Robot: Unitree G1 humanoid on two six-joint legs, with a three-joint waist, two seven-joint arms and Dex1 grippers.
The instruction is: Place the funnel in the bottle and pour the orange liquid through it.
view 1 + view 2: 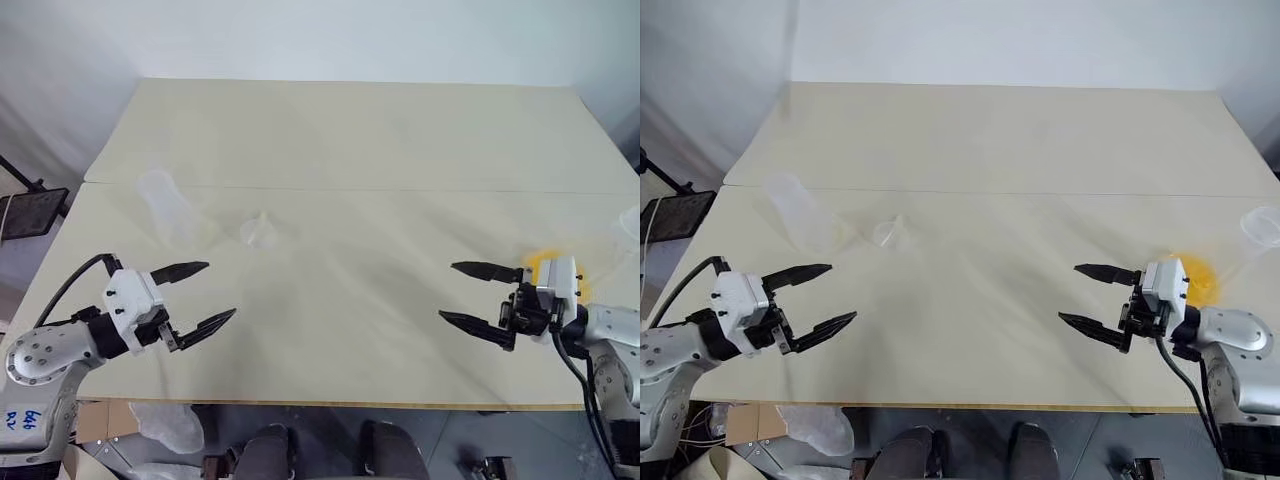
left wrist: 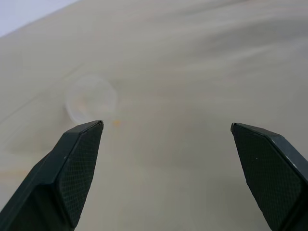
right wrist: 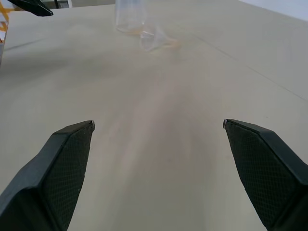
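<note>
Cream table bears bottle, funnel, seemingly an orange liquid flask.

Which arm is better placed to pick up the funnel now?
Left. The funnel lies just beyond the open left gripper; the open right gripper is far across the table.

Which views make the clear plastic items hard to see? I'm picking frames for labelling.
Left eye view: the funnel and the bottle nearly melt into the pale table. Left wrist view: a clear vessel beyond the fingertips is soft and out of focus. Right wrist view: the funnel and bottle are distant but outlined.
</note>
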